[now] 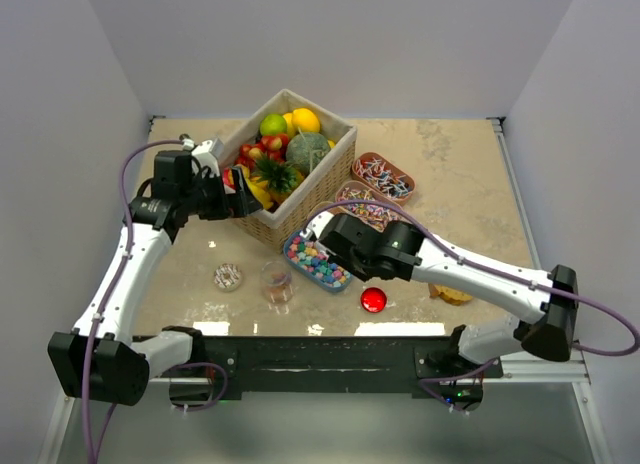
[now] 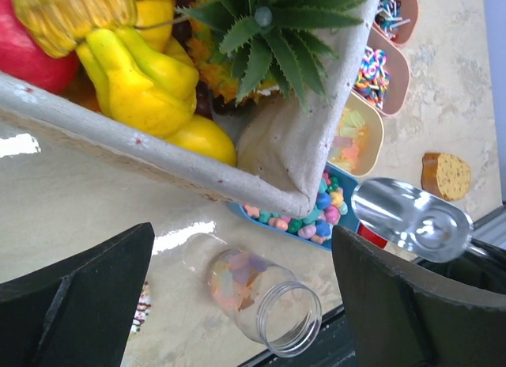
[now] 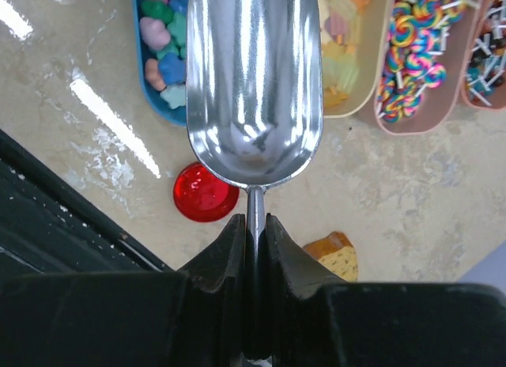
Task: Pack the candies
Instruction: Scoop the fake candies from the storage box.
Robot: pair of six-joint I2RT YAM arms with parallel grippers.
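A blue tray (image 1: 316, 261) of pastel candies lies in front of the basket; it also shows in the left wrist view (image 2: 316, 217) and the right wrist view (image 3: 162, 35). Beside it are a yellow tray of gummies (image 3: 344, 58), a pink tray of swirl lollipops (image 3: 415, 66) and a tray of striped wrapped sweets (image 1: 383, 177). A clear jar (image 1: 277, 281) (image 2: 261, 300) holds a few pastel pieces. My right gripper (image 3: 254, 221) is shut on the handle of an empty metal scoop (image 3: 254, 82), held above the blue tray. My left gripper (image 2: 243, 240) is open and empty, high beside the basket.
A wicker basket (image 1: 335, 159) of toy fruit stands at the back centre. A red lid (image 1: 373, 300) lies near the front edge, a sprinkled doughnut (image 1: 228, 277) left of the jar, and a bread slice (image 1: 452, 294) under the right arm.
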